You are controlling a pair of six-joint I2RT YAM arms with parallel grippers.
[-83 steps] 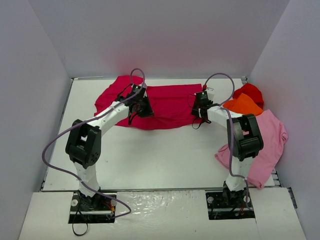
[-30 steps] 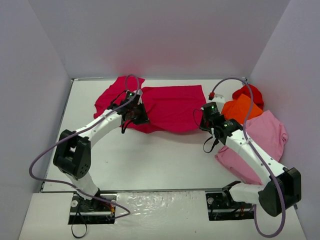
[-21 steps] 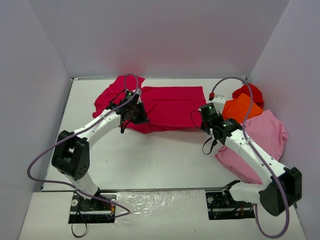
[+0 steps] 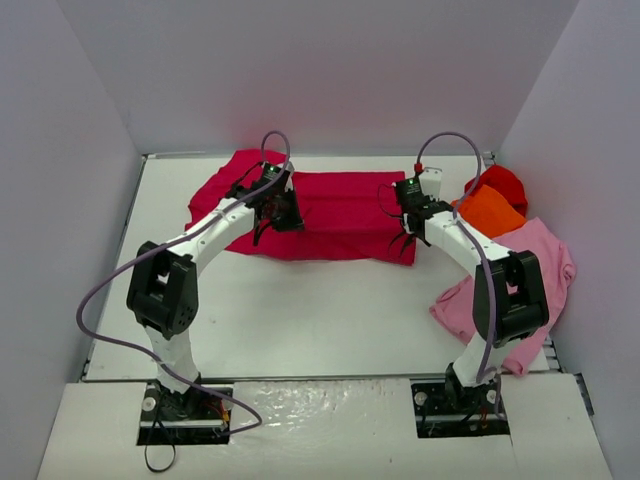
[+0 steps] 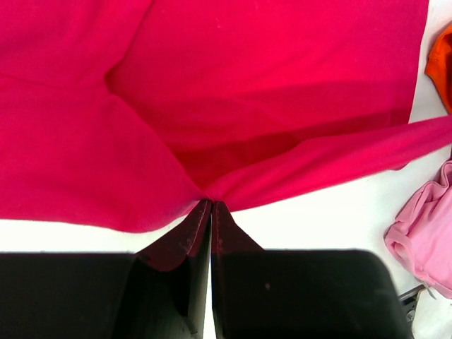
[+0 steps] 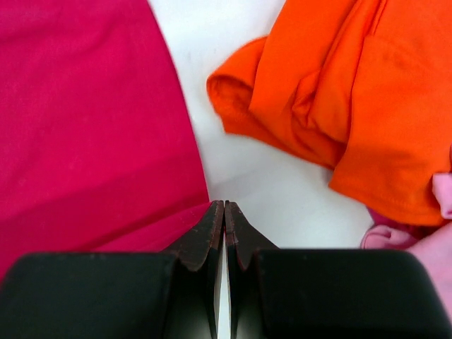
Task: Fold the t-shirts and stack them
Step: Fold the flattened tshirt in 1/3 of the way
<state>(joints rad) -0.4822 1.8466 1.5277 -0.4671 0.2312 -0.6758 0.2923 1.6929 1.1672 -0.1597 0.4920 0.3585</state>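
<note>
The big crimson shirt (image 4: pixel 340 205) lies spread out at the back of the white table (image 4: pixel 300 310), between the two arms. Its front edge is lifted and folded over a bit.

The left gripper (image 4: pixel 283 212) is at the left part of this shirt. Its fingers are pressed together and they pinch a bit of the crimson cloth (image 5: pixel 282 85). The cloth bunches up in folds that run right to the tips (image 5: pixel 212 205).

The right gripper (image 4: pixel 408 232) is at the right edge of the same shirt (image 6: pixel 85 106). Its fingers are pressed together too (image 6: pixel 224 206). The cloth reaches the tips, but I cannot tell if any of it is caught between them.

The other shirts sit in a heap on the right side of the table. The orange shirt (image 4: pixel 490 212) is crumpled just beside the right gripper. The red shirt (image 4: pixel 500 182) is behind it, near the wall. The pink shirt (image 4: pixel 535 265) lies in front of them and hangs over the right edge of the table.
</note>
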